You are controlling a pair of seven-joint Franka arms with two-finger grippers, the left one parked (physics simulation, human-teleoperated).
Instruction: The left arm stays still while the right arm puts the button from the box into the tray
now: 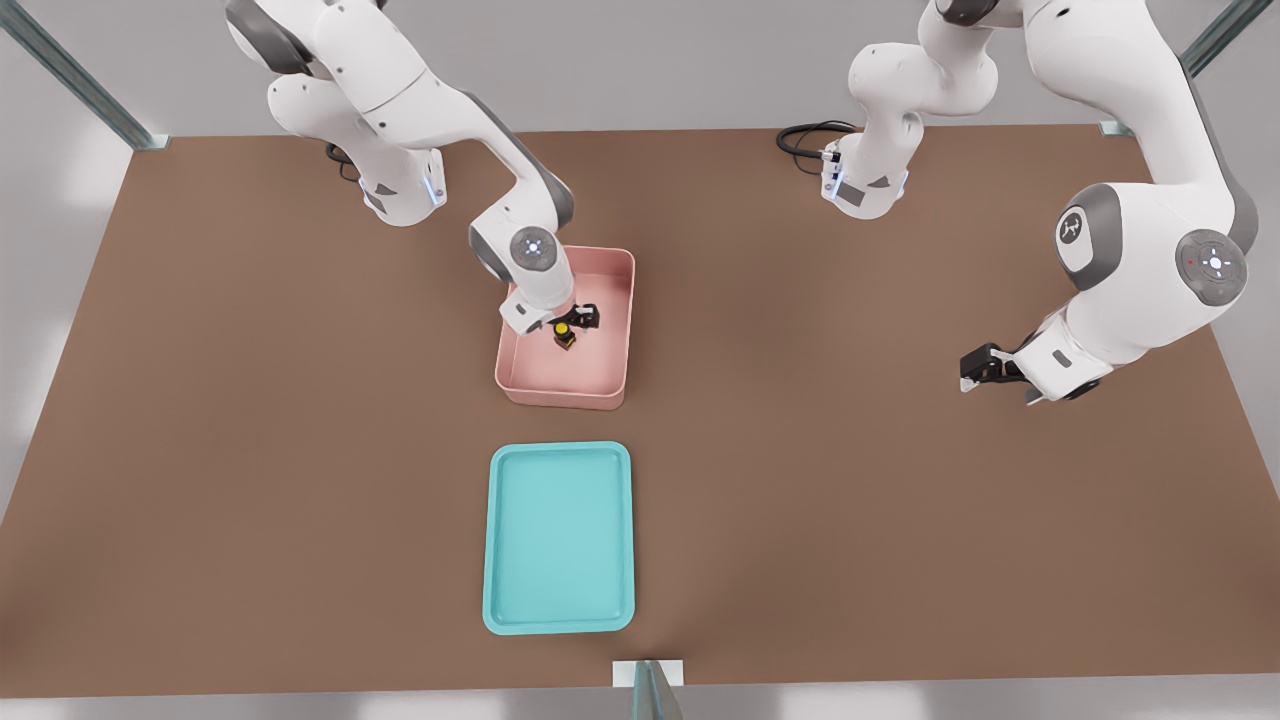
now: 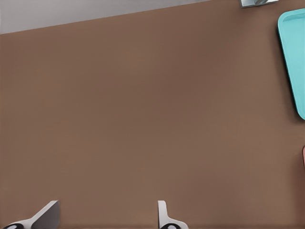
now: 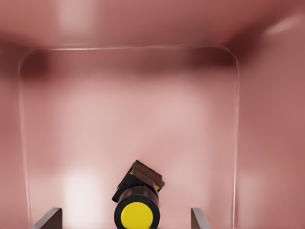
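The pink box stands in the middle of the brown table, and its floor fills the right wrist view. The button lies tilted on that floor, yellow cap facing the wrist camera. My gripper reaches down inside the box from the front view's left. It is open, and its two fingertips stand on either side of the button without touching it. The turquoise tray lies empty on the table, just in front of the box; its edge shows in the left wrist view.
The box's tall walls close in around my gripper. The other arm's black gripper hangs parked over the table at the front view's right. A metal frame post stands at the table's front edge.
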